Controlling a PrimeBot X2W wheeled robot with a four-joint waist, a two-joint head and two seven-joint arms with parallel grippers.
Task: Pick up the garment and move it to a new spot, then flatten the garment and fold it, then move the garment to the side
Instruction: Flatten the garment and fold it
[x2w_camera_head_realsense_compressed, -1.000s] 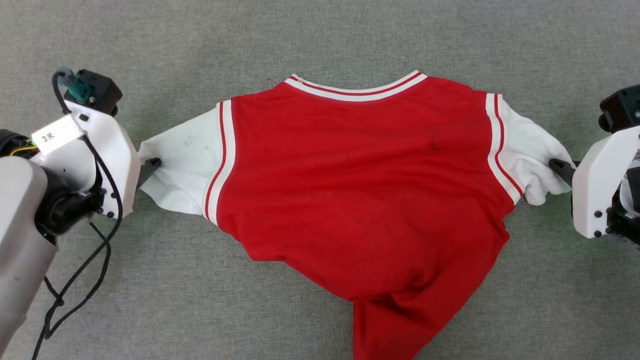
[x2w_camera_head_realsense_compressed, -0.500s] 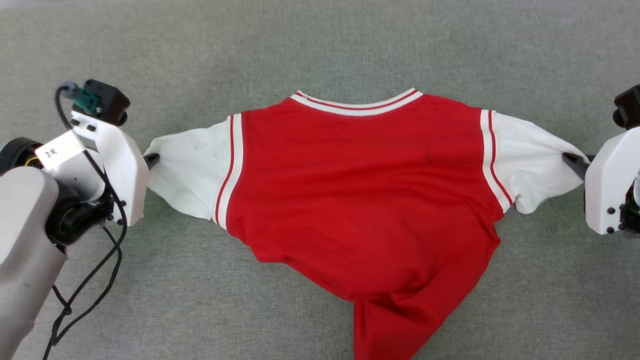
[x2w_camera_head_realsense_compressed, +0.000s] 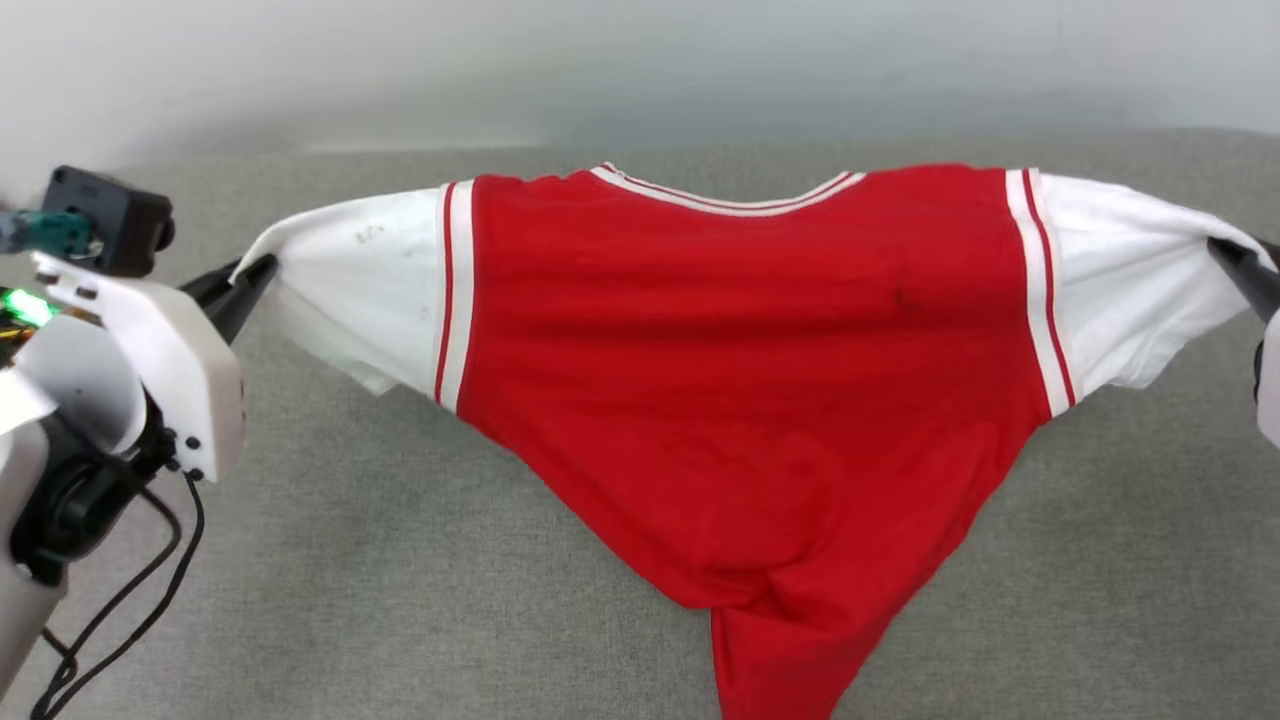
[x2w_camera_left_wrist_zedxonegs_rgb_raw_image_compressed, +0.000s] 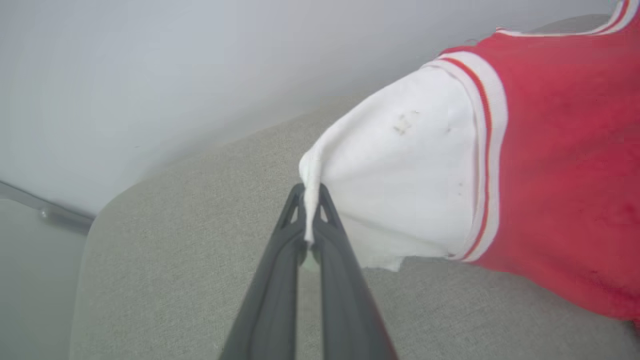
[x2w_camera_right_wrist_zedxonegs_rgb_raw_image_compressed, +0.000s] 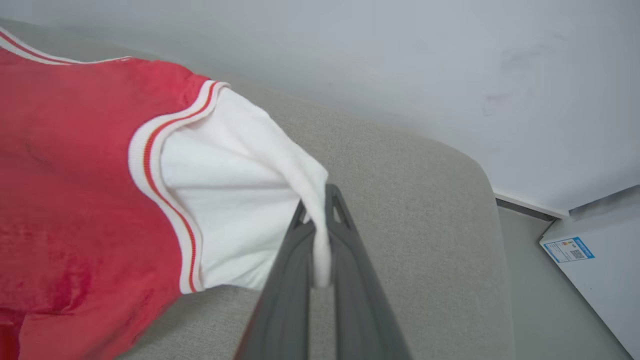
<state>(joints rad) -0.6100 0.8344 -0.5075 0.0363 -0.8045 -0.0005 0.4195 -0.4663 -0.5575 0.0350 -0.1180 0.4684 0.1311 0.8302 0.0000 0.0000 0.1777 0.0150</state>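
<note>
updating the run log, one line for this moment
left gripper: shut on garment | right gripper: shut on garment | garment: stretched between them by its sleeves, body sagging

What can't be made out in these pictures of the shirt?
- Head view: lower end of the garment, cut off by the bottom edge.
- Head view: most of the right fingers, cut off by the right edge.
- Every view: the garment's other face, behind its own cloth.
</note>
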